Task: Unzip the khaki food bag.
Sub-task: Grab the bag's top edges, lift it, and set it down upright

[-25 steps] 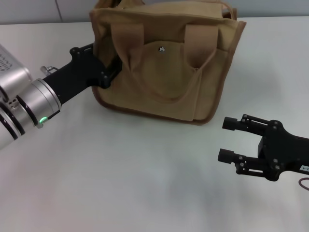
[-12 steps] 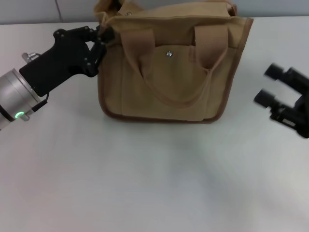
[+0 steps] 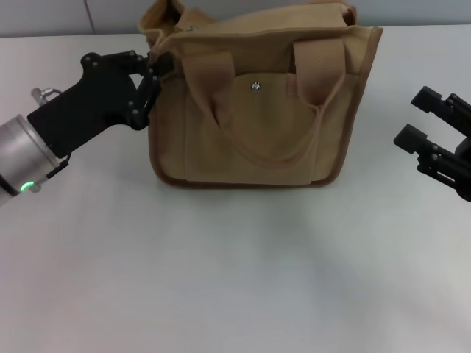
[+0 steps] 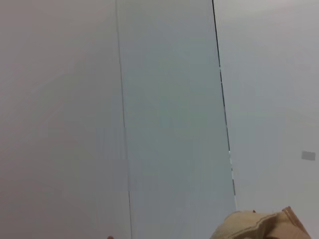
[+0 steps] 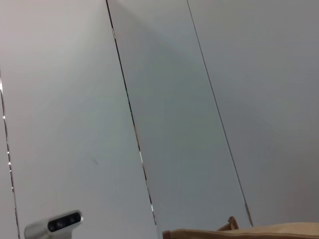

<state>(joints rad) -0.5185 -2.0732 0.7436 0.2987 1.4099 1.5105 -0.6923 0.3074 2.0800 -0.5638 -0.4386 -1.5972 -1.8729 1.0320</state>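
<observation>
The khaki food bag (image 3: 257, 118) stands upright at the back middle of the white table, its front pocket with the metal snap (image 3: 255, 87) and two loop handles facing me. My left gripper (image 3: 156, 73) is at the bag's upper left corner, fingers closed on the fabric of that end. My right gripper (image 3: 413, 116) is open and empty, to the right of the bag and apart from it. The bag's top shows only edge-on, so the zipper's state is unclear. A tan corner of the bag shows in the left wrist view (image 4: 259, 226) and its top edge in the right wrist view (image 5: 249, 233).
The white table (image 3: 235, 279) stretches in front of the bag. A grey wall lies behind it. A small grey camera device (image 5: 52, 226) shows in the right wrist view.
The bag stayed upright while my left gripper moved from its lower left side to the upper left corner. My right gripper moved from the front right up to the right edge.
</observation>
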